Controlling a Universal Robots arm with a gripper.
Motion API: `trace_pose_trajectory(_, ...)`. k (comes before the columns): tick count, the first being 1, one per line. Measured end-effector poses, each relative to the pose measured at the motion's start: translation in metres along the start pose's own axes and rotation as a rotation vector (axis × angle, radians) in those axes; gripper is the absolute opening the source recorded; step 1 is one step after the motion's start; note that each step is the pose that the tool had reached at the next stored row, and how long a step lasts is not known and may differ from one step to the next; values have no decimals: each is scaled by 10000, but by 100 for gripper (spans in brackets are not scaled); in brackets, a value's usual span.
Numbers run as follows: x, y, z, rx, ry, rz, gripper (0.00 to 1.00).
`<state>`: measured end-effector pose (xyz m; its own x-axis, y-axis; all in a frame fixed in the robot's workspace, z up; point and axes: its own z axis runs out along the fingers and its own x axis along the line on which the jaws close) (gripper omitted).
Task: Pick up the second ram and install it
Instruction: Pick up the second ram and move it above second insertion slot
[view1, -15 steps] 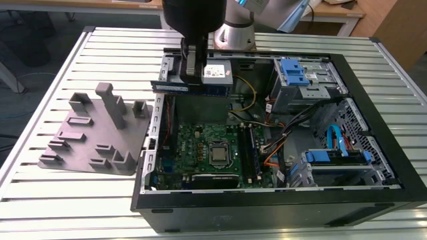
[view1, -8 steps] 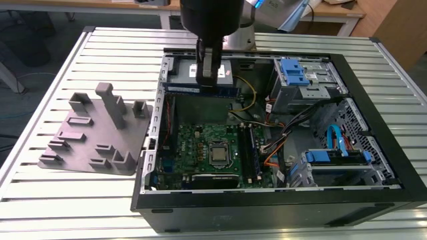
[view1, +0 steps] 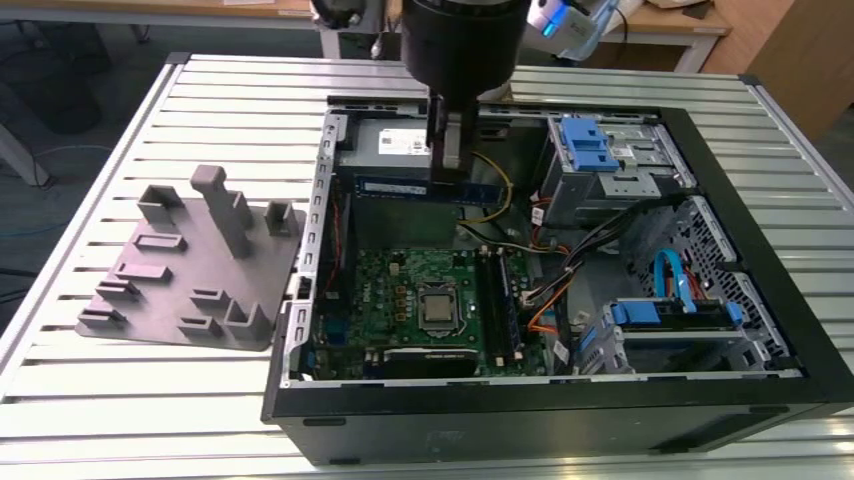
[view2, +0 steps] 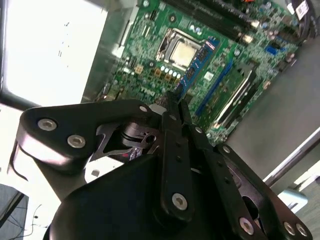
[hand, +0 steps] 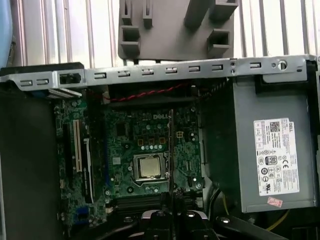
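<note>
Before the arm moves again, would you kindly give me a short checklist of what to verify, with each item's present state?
1. Ram gripped: ok. The gripper has its jaws shut on the ram.
2. Ram clear of the case: ok. It hangs above the motherboard and seems to touch nothing.
3. Ram in line with the slots: not ok. In the exterior view and the first wrist view it lies across them.
4. Free slot to take it: cannot tell.
5. Cables off the slots: cannot tell. They run close beside the slots on the exterior view's right.
</note>
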<state>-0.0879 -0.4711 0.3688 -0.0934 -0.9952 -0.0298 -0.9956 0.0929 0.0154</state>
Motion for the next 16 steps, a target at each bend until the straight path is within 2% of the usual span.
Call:
trace_pose_trajectory(8,6,-140,137,-2,0,0,11)
trace_pose_trajectory(16,5,-195,266,-2,0,0,11)
